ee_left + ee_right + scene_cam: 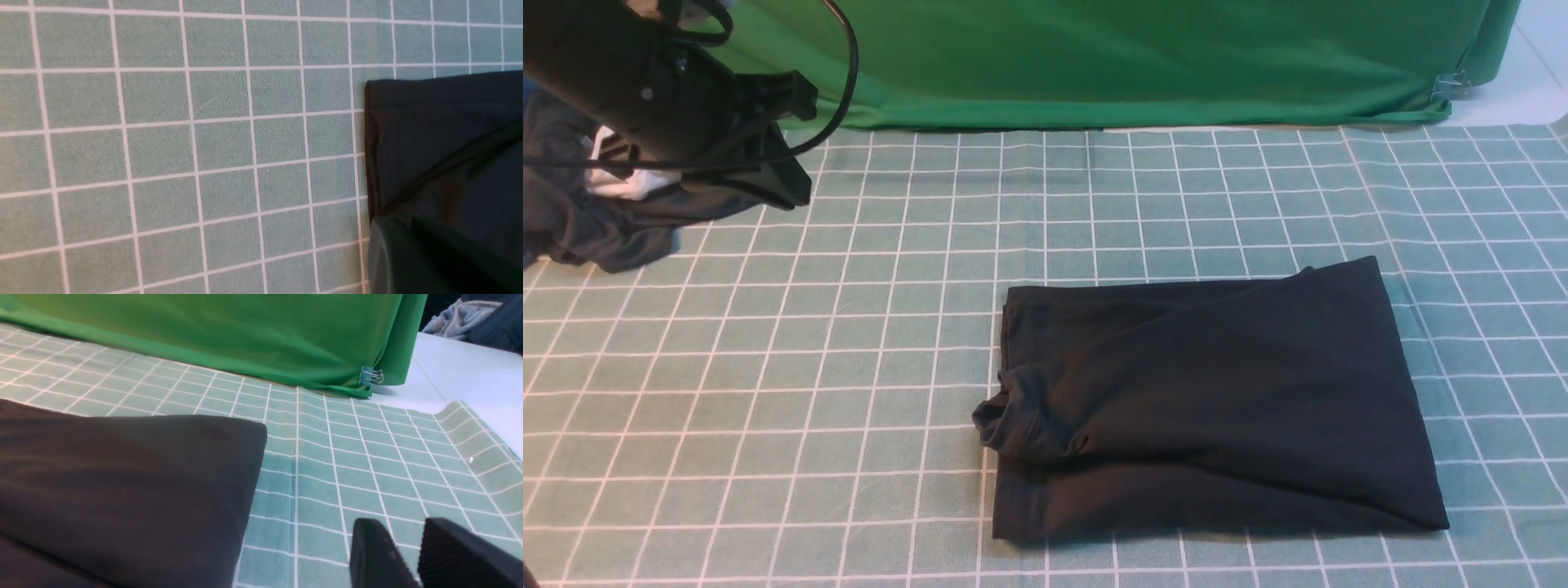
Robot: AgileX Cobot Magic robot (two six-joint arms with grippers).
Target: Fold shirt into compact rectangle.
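Note:
The black shirt (1217, 392) lies folded into a rough rectangle on the checked mat, right of centre. A bunched lump of its fabric (1013, 416) sticks out at its left edge. Its print and neck tag are hidden. My left gripper (784, 175) hangs raised at the far left, well away from the shirt. In the left wrist view one dark finger (388, 257) overlaps the shirt's corner (445, 143), and its jaws blend into the black cloth. My right gripper (402, 526) hovers beside the shirt's right edge (122, 477), jaws slightly apart, nothing between them.
A dark grey garment bunched with a white cloth (596, 220) lies at the far left under the left arm. A green backdrop (1094, 57) closes the back, held by a binder clip (371, 375). The green grid mat (768, 367) ends at bare white table (470, 375) on the right.

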